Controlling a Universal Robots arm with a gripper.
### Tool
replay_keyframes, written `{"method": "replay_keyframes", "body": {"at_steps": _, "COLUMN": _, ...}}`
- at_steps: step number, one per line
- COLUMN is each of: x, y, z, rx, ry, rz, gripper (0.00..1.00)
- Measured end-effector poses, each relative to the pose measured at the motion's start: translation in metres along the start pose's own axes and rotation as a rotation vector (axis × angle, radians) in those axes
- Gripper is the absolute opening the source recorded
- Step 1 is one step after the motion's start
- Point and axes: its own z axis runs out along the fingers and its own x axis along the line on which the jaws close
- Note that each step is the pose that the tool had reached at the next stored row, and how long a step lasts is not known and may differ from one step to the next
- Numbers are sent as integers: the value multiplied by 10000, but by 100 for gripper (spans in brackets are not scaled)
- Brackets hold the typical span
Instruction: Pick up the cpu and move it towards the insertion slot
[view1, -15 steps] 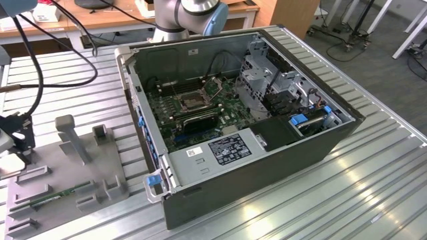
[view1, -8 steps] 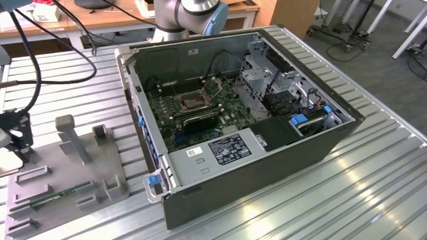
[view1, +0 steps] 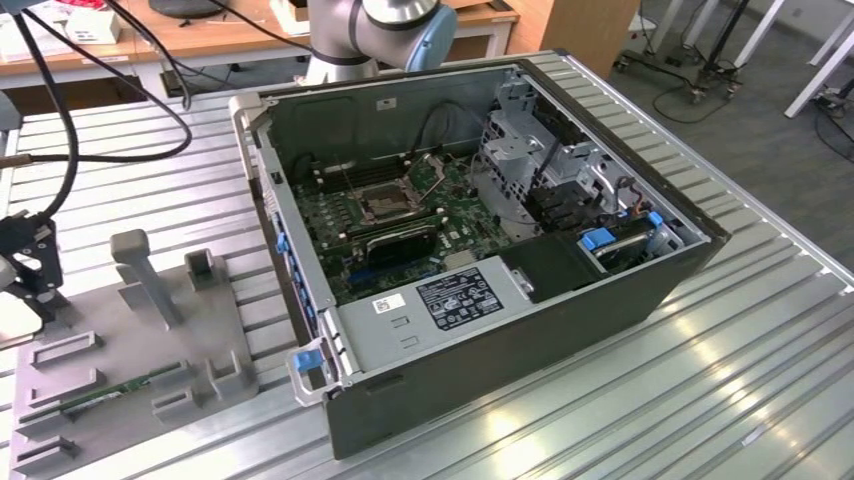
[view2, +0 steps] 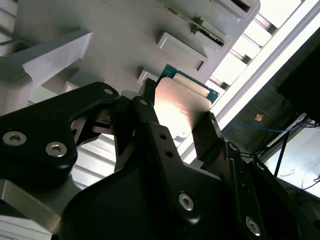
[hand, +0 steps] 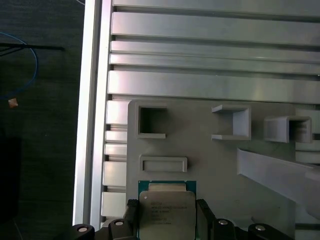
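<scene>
The cpu (hand: 166, 214) is a small square chip with a pale silvery top and a green edge. In both wrist views it lies between my two black fingers, over the grey tray (hand: 215, 170). My gripper (hand: 166, 207) is shut on the cpu (view2: 175, 107), with a finger (view2: 207, 132) against each side. In the exterior view my gripper (view1: 30, 268) hangs at the far left, above the tray's (view1: 134, 370) left end. The insertion slot (view1: 387, 205) is a dark square socket with a shiny frame on the green motherboard (view1: 441, 235), well off to the exterior view's right of my gripper.
The open computer case (view1: 534, 300) has tall walls around the motherboard. A thin green memory stick (view1: 107, 392) lies in the tray, which has upright grey posts (view1: 140, 275). The arm's base (view1: 367, 30) stands behind the case. The slatted metal table (view1: 641, 400) ends close to the tray.
</scene>
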Motion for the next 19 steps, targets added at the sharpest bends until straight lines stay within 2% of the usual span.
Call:
{"method": "replay_keyframes", "body": {"at_steps": 9, "x": 0, "y": 0, "z": -8, "rx": 3, "ry": 5, "rz": 0, "gripper": 55}}
{"method": "replay_keyframes", "body": {"at_steps": 19, "x": 0, "y": 2, "z": -103, "rx": 2, "ry": 2, "rz": 1, "gripper": 55}}
